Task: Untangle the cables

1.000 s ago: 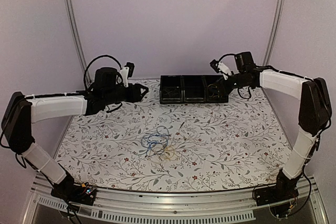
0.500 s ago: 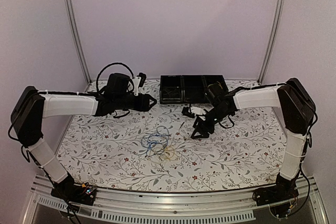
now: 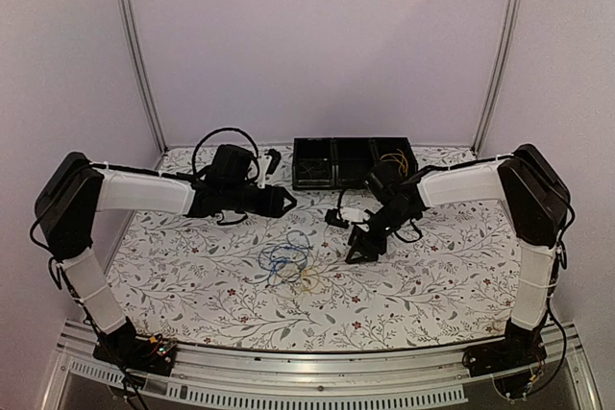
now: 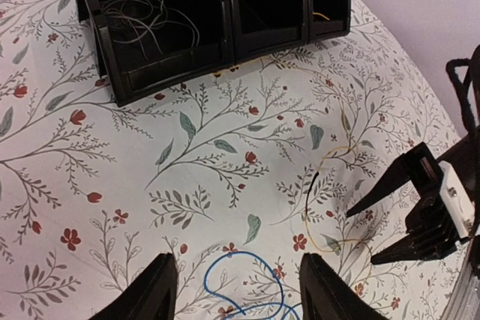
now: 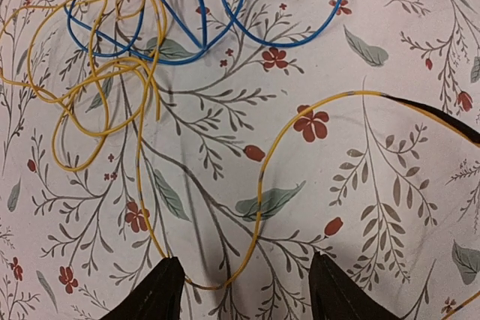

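Yellow cable (image 5: 259, 185) beneath wide-parted right claw (image 5: 241, 275), left claw (image 4: 236, 271) wide, both empty

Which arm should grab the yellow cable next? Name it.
Right, likely: its open fingers hang low, straddling the yellow cable; the left fingers hang over the blue cable instead.

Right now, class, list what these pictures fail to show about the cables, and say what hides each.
Top view: the tangle is too small to tell which cable lies over which.
Left wrist view: the blue cable is cut by the bottom edge.
Right wrist view: the yellow cable runs off the right edge.
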### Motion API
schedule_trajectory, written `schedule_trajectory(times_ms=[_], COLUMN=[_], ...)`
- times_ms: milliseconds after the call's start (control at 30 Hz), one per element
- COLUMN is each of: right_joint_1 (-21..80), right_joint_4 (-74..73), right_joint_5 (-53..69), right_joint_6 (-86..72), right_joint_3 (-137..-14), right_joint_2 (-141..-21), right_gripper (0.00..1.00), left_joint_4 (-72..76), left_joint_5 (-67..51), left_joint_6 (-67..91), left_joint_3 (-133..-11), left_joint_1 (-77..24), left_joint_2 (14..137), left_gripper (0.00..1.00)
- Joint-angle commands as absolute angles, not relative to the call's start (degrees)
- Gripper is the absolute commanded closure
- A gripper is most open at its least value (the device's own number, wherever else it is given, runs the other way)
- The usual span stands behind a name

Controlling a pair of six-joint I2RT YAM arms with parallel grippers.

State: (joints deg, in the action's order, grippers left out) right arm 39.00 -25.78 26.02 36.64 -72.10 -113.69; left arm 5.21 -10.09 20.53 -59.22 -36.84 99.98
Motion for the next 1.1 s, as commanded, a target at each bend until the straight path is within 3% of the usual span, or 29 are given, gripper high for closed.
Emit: schedule_trajectory(times_ms=[0, 267, 800, 867, 1000, 1067], right_joint_1=[39.02, 41.92, 45.09, 45.17, 45.13, 45.09], right_joint_4=[-26.51, -24.53, -14.02, -15.01, -19.21, -20.52], right_joint_5=[24.15, 22.75, 12.22, 12.59, 12.43, 11.92], right_joint_6=[36.76, 42.66, 41.93, 42.31, 42.28, 42.65], right_joint_3=[-70.47, -63.75, -66.73, -67.42, -69.36, -69.84], right_joint_2=[-106.51, -99.37, -108.19, -109.43, -109.45, -105.17], right_gripper=[0.38, 0.33, 0.36, 0.47, 0.98, 1.00], left_joint_4=[5.05, 10.54, 13.21, 14.13, 16.41, 17.39], left_joint_5=[-11.50, -9.28, -2.90, -3.18, -3.38, -3.48], left_joint_6=[23.16, 29.64, 31.11, 31.18, 31.64, 31.79], left_joint_3=[-60.46, -54.37, -44.71, -45.04, -45.98, -46.54], left_joint_1=[-40.19, -43.90, -45.55, -45.56, -45.55, -45.53], left_joint_2=[102.21, 102.69, 95.61, 96.96, 100.55, 102.27], left_gripper=[0.43, 0.44, 0.47, 0.47, 0.47, 0.48])
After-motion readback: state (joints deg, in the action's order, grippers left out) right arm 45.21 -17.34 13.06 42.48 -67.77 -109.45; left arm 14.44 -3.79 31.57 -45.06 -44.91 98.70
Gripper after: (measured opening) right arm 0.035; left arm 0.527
